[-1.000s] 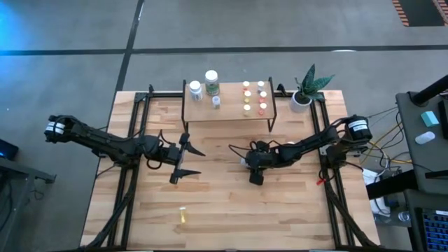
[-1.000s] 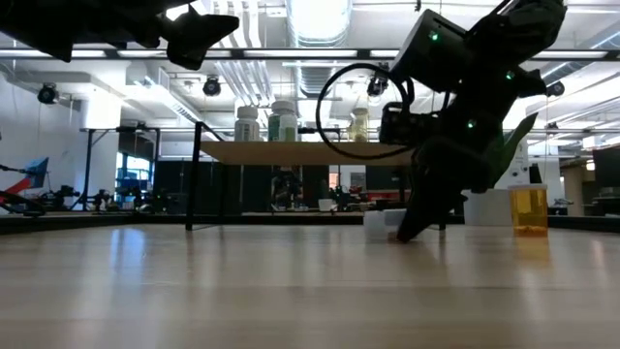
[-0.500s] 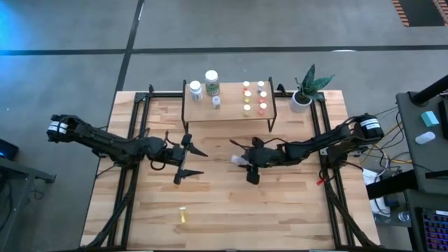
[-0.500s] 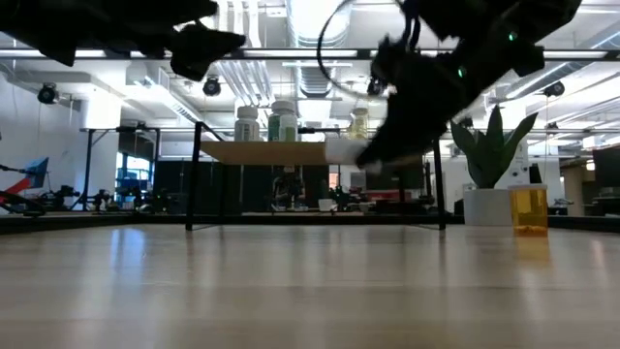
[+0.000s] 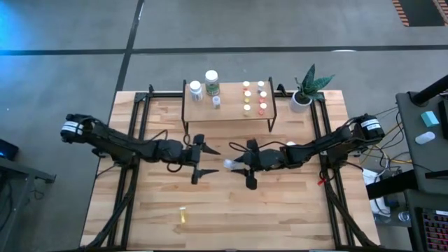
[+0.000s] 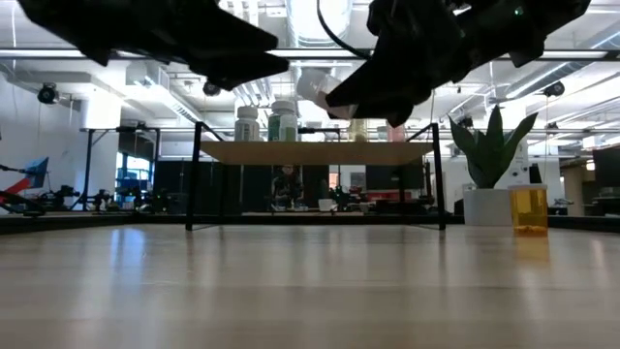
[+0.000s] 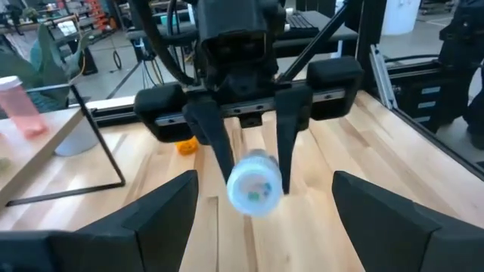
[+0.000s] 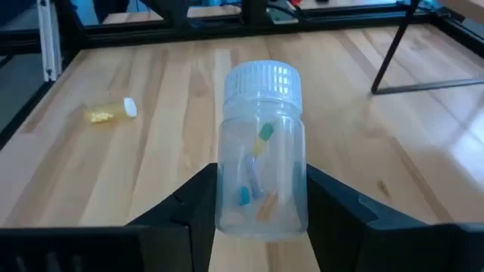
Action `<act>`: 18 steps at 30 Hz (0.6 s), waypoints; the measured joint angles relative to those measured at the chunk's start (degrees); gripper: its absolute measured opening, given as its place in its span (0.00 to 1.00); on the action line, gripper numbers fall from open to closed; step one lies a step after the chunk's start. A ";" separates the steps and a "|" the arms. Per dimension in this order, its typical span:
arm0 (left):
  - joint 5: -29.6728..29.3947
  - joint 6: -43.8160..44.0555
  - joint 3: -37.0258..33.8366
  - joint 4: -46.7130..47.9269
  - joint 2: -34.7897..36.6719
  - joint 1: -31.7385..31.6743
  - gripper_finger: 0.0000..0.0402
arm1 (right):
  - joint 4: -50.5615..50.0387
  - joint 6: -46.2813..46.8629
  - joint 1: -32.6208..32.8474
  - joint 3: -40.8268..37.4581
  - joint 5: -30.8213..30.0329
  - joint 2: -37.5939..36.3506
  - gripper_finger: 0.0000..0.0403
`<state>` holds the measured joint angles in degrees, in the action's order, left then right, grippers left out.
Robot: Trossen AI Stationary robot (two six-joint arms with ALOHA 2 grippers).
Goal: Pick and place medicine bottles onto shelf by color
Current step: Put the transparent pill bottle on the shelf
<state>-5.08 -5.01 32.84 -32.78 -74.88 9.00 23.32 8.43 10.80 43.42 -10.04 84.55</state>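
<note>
High view: above the middle of the wooden table (image 5: 294, 217), the right gripper (image 5: 236, 164) grasps a clear, white-capped pill bottle (image 5: 229, 165), lifted off the surface. The left gripper (image 5: 201, 162) faces it from the left, jaws spread, empty. The small wood-topped shelf (image 5: 227, 112) with black legs stands at the far side.

Right wrist view: coloured capsules show inside the bottle (image 8: 262, 174); a yellow bottle (image 8: 108, 112) lies on the table near the front edge.

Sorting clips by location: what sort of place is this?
Probably a robotics lab or workshop: bare concrete floor, exposed ceiling lights, and a cabled equipment bench beside the wooden table.
</note>
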 joint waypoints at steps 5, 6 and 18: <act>0.07 -0.23 3.95 0.20 -4.22 -0.01 0.72 | 1.11 -0.55 0.69 0.00 -0.02 0.00 0.37; 0.07 -0.24 4.53 0.25 -5.03 -0.01 0.72 | 1.46 -0.57 0.75 0.00 -0.01 0.00 0.37; 0.20 0.11 6.62 0.30 -9.06 -0.01 0.67 | 2.85 -1.46 0.95 0.02 -0.02 0.00 0.38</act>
<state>-4.89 -4.91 39.47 -32.47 -83.94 8.99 26.17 6.97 11.75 43.44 -10.06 84.55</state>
